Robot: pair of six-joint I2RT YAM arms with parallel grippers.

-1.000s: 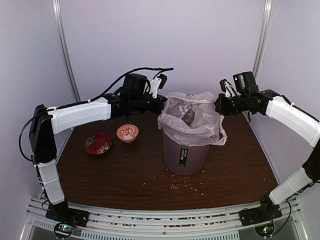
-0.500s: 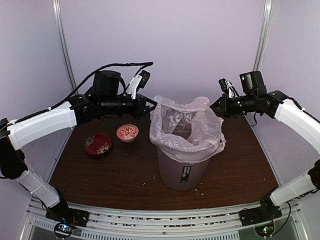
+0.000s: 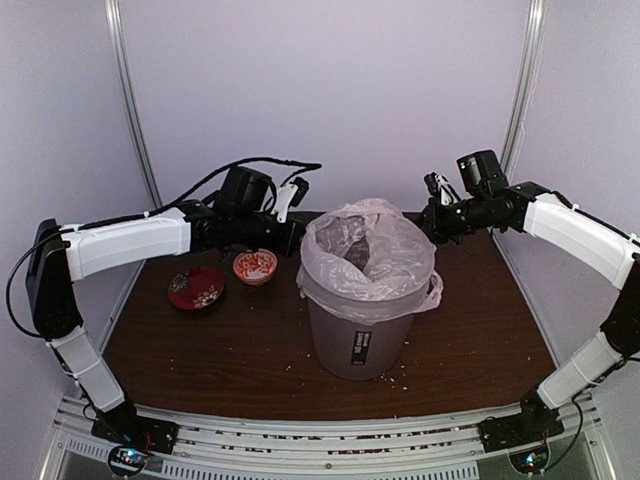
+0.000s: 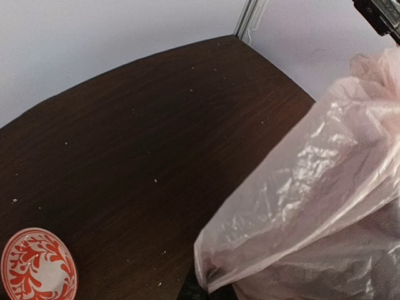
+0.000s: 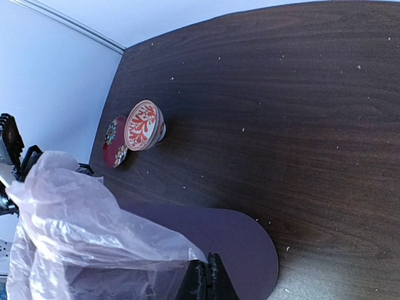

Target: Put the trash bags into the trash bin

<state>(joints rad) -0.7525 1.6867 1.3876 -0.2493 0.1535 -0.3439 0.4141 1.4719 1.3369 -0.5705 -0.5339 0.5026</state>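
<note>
The mauve trash bin (image 3: 360, 335) stands mid-table with a black label on its front. The pinkish translucent trash bag (image 3: 368, 255) lines it, its mouth puffed up and folded out over the rim. My left gripper (image 3: 300, 240) is shut on the bag's left edge. In the left wrist view the film (image 4: 312, 181) wraps over the left gripper (image 4: 209, 289). My right gripper (image 3: 428, 222) is shut on the bag's right edge. In the right wrist view the right gripper (image 5: 207, 275) pinches the bag (image 5: 81, 231) beside the bin's wall (image 5: 240, 240).
A white-and-red patterned bowl (image 3: 255, 266) and a dark red bowl (image 3: 195, 288) sit left of the bin, below the left arm. Crumbs are scattered on the dark wooden table (image 3: 470, 330). Pale walls enclose the back and both sides.
Both grippers have come down with the bag's edges. The bag's mouth sits lower over the bin. The left arm has swung back from the left.
</note>
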